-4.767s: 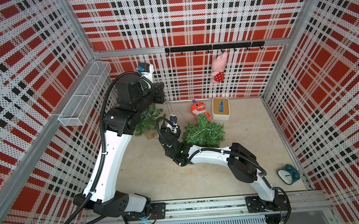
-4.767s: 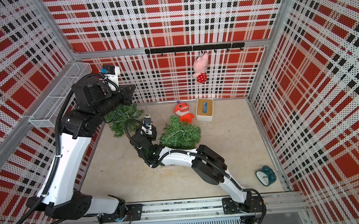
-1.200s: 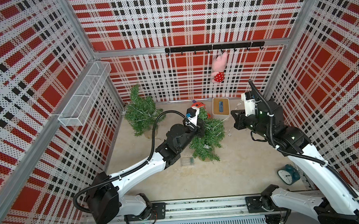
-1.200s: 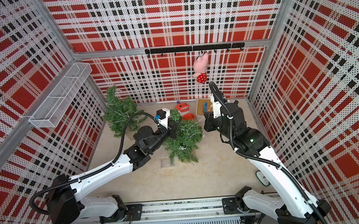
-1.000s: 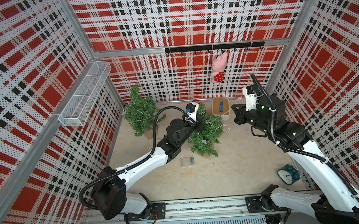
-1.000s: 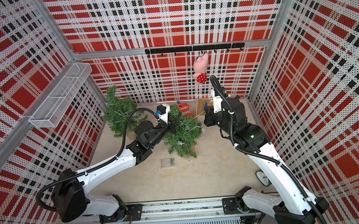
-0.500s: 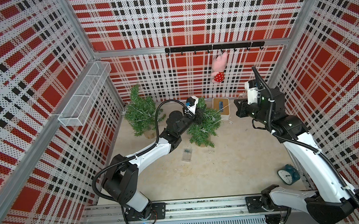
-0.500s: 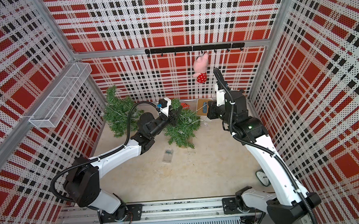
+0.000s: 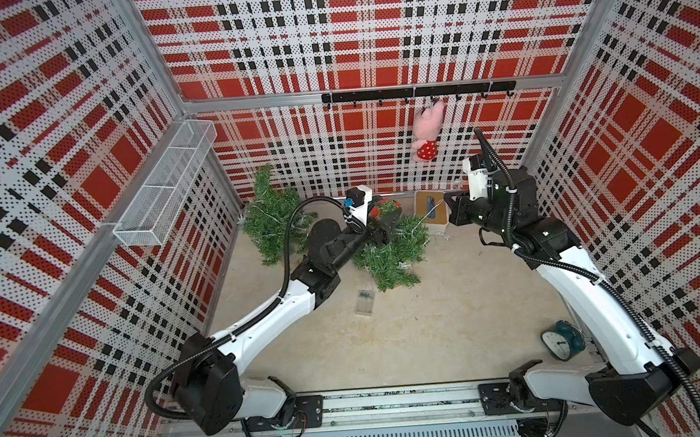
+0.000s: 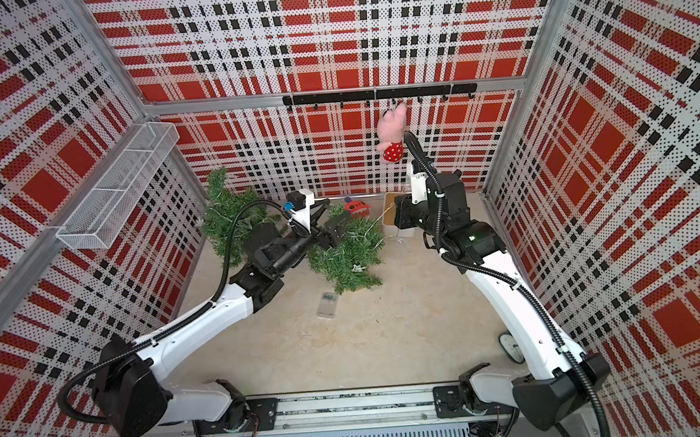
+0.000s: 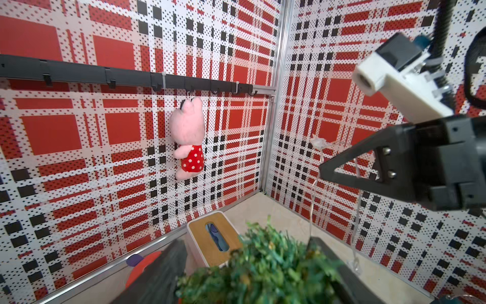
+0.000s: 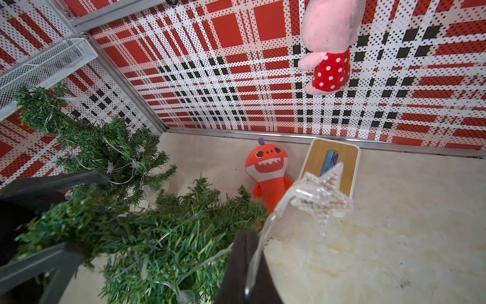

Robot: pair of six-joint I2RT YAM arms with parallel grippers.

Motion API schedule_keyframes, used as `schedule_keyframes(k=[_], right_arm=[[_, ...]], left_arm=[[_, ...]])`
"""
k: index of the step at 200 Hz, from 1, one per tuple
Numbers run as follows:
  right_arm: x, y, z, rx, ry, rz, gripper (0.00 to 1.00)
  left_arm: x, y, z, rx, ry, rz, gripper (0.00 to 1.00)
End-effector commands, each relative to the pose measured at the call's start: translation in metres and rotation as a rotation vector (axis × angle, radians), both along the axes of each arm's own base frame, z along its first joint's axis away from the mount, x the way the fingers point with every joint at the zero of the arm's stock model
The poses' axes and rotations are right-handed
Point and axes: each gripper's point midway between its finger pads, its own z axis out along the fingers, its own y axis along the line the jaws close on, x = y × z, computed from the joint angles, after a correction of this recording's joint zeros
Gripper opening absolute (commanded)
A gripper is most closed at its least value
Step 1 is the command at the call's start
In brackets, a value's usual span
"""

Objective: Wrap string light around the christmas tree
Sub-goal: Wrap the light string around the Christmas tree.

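Resting tilted on the beige tabletop (image 9: 430, 327), the small green artificial Christmas tree (image 9: 392, 254) sits nearer the back wall than a second ago. Its top lies between the left fingers (image 11: 168, 265) — closed on it before, they now stand spread on either side of the foliage. The thin clear-wire string light with star-shaped bulbs (image 12: 319, 200) runs from the branches up to the right fingers (image 12: 239, 268), which are pressed together on the wire. That grip has climbed and moved to the right. The left arm (image 9: 271, 316) reaches high over the tabletop, bent at the elbow. The right arm (image 9: 585, 288) rises steeply with its wrist level, facing the tree — close to the wood-topped tissue box (image 9: 431, 208).
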Motion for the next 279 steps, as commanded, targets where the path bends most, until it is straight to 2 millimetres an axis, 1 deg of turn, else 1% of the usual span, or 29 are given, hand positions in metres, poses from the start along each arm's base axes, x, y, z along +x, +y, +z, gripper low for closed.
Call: schedule_keyframes(k=[1,16,39,47,58,76,89,101,126,150,164,172,183,191,196,203,210,212,215,226,238,249,263,272,273,279], right_arm=[[0.004,0.002,0.015,0.015,-0.046,0.013,0.00],[0.005,0.006,0.015,0.026,-0.045,0.025,0.00],[0.008,0.013,0.014,0.052,-0.038,0.048,0.00],[0.009,0.014,0.014,0.058,-0.037,0.052,0.00],[0.010,0.014,0.014,0.059,-0.038,0.052,0.00],[0.014,0.013,0.013,0.043,-0.037,0.041,0.00],[0.016,0.012,0.014,0.036,-0.039,0.034,0.00],[0.017,0.013,0.015,0.039,-0.040,0.040,0.00],[0.021,0.016,0.013,0.045,-0.038,0.044,0.00],[0.025,0.019,0.007,0.049,-0.025,0.048,0.00],[0.026,0.020,0.007,0.053,-0.025,0.047,0.00],[0.026,0.020,0.006,0.055,-0.023,0.047,0.00],[0.026,0.020,0.007,0.057,-0.025,0.046,0.00],[0.026,0.019,0.008,0.059,-0.026,0.044,0.00],[0.026,0.019,0.008,0.060,-0.029,0.044,0.00],[0.025,0.019,0.009,0.060,-0.030,0.043,0.00],[0.025,0.019,0.010,0.062,-0.032,0.042,0.00],[0.025,0.018,0.009,0.061,-0.031,0.042,0.00],[0.025,0.018,0.010,0.062,-0.032,0.042,0.00],[0.025,0.018,0.010,0.067,-0.030,0.042,0.00],[0.024,0.019,0.011,0.071,-0.031,0.044,0.00],[0.023,0.020,0.011,0.077,-0.030,0.049,0.00],[0.023,0.021,0.011,0.085,-0.027,0.055,0.00],[0.022,0.021,0.010,0.091,-0.024,0.058,0.00],[0.022,0.022,0.009,0.091,-0.023,0.059,0.00],[0.021,0.022,0.009,0.097,-0.022,0.063,0.00]], left_arm=[[-0.011,0.014,0.010,-0.049,0.019,0.055,0.77],[-0.008,0.016,0.009,-0.032,0.032,0.080,0.78],[0.005,0.018,0.002,-0.006,0.052,0.105,0.79],[0.011,0.021,0.004,-0.010,0.053,0.117,0.80],[0.017,0.026,0.009,-0.025,0.055,0.124,0.81],[0.022,0.029,0.030,-0.051,0.042,0.115,0.85],[0.020,0.027,0.040,-0.042,0.032,0.103,0.89],[0.016,0.027,0.048,-0.052,0.033,0.089,0.89],[0.012,0.033,0.060,-0.062,0.030,0.095,0.91],[0.010,0.037,0.073,-0.065,0.031,0.104,0.91],[0.003,0.042,0.082,-0.087,0.033,0.108,0.89],[-0.003,0.045,0.082,-0.095,0.047,0.116,0.88],[-0.015,0.044,0.076,-0.090,0.071,0.137,0.87],[-0.022,0.045,0.065,-0.078,0.099,0.169,0.85],[-0.029,0.043,0.059,-0.073,0.117,0.180,0.84],[-0.036,0.045,0.046,-0.068,0.147,0.213,0.82],[-0.047,0.042,0.035,-0.069,0.173,0.224,0.81],[-0.049,0.042,0.029,-0.068,0.184,0.236,0.81],[-0.052,0.044,0.025,-0.074,0.192,0.249,0.81],[-0.066,0.039,0.000,-0.086,0.238,0.249,0.80],[-0.080,0.030,-0.025,-0.113,0.282,0.230,0.79],[-0.092,0.015,-0.047,-0.132,0.300,0.182,0.79],[-0.106,-0.007,-0.068,-0.167,0.315,0.108,0.81],[-0.109,-0.018,-0.078,-0.181,0.296,0.072,0.82],[-0.109,-0.020,-0.081,-0.178,0.297,0.070,0.82],[-0.109,-0.025,-0.087,-0.195,0.286,0.056,0.81]])
